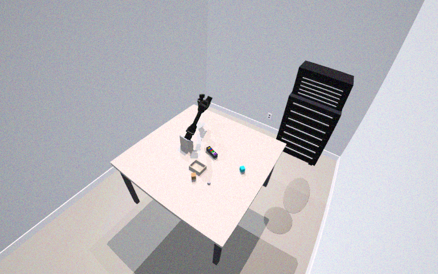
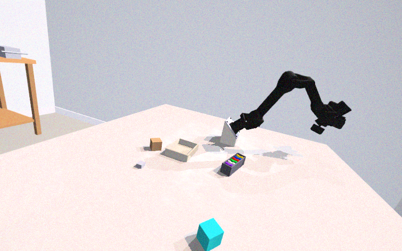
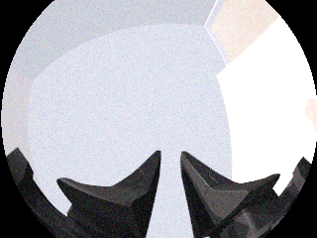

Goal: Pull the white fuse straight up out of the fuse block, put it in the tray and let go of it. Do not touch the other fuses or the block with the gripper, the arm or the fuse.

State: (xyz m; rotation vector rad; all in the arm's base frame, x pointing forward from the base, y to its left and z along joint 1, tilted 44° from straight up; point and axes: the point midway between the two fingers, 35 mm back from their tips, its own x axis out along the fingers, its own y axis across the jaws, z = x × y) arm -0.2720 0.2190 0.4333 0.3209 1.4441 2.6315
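The fuse block (image 1: 215, 156) (image 2: 225, 170) is a dark, narrow box on the table, with a row of coloured fuses in it. The white fuse (image 2: 230, 161) sits in the row between the green and the purple fuse. The tray (image 1: 193, 170) (image 2: 176, 154) is beige, shallow and square, and looks empty. My gripper (image 3: 171, 153) is slightly open, with a narrow gap and nothing between the fingertips. In the top and exterior views it is raised well away from the block and the tray, on the far side of the arm's base. The wrist view shows neither block nor tray.
An orange-brown cube (image 1: 193, 176) (image 2: 155, 144) stands close to the tray. A small lavender block (image 1: 209, 183) (image 2: 140, 164) lies near them. A cyan cube (image 1: 242, 169) (image 2: 210, 234) stands farther off. The arm's grey base mount (image 1: 186, 144) (image 2: 228, 136) stands behind the tray and block.
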